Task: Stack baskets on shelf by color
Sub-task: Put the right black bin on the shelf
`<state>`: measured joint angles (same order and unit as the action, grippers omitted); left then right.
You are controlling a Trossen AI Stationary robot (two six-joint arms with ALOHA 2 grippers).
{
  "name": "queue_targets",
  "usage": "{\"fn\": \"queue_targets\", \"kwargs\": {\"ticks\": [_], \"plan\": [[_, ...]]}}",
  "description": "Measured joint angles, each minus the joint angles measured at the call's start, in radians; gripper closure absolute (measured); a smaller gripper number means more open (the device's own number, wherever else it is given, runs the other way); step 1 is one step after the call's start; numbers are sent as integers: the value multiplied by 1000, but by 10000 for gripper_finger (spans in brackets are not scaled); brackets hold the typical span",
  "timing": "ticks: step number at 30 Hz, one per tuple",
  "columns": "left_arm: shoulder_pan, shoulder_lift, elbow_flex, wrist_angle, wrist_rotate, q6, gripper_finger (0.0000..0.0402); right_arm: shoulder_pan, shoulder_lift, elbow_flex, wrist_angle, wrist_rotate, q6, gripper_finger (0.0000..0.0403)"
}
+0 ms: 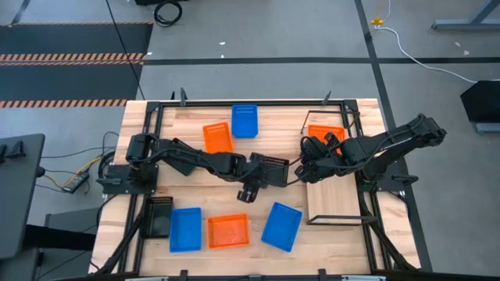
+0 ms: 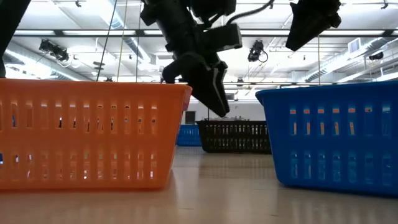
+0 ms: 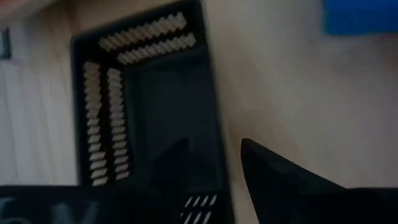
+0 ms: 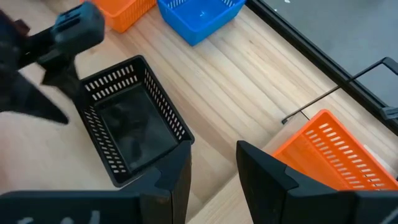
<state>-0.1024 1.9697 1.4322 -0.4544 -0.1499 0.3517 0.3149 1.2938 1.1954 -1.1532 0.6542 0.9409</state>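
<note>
On the table (image 1: 133, 226), the shelf (image 1: 336, 201) sits near the right edge, one orange basket (image 1: 322, 133) at its far end. Mid-table, the left gripper (image 1: 248, 190) hangs open beside a black basket (image 1: 270, 170), apparently unheld; the right gripper (image 1: 305, 170), jaws parted and empty, waits beside the shelf.

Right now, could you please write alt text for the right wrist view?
A black basket sits on the wooden table ahead of the open right gripper, with the left gripper beside it. An orange basket rests on the shelf; a blue basket lies beyond.
</note>
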Motion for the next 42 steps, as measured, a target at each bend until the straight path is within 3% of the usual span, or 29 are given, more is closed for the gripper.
{"fn": "queue_targets", "kwargs": {"ticks": [6, 19, 24, 29, 42], "plan": [[11, 0, 0, -44, 73, 8, 240, 0, 0, 0, 0, 0, 0, 269], [80, 65, -1, -84, 101, -6, 244, 0, -1, 0, 21, 0, 32, 269], [75, 93, -1, -20, 83, -19, 286, 0, 0, 0, 21, -1, 30, 269], [77, 93, 0, 13, 98, -34, 386, 0, 0, 0, 15, -1, 29, 269], [46, 93, 128, 87, 100, -105, 398, -10, -4, 0, 13, -1, 34, 269]]}}
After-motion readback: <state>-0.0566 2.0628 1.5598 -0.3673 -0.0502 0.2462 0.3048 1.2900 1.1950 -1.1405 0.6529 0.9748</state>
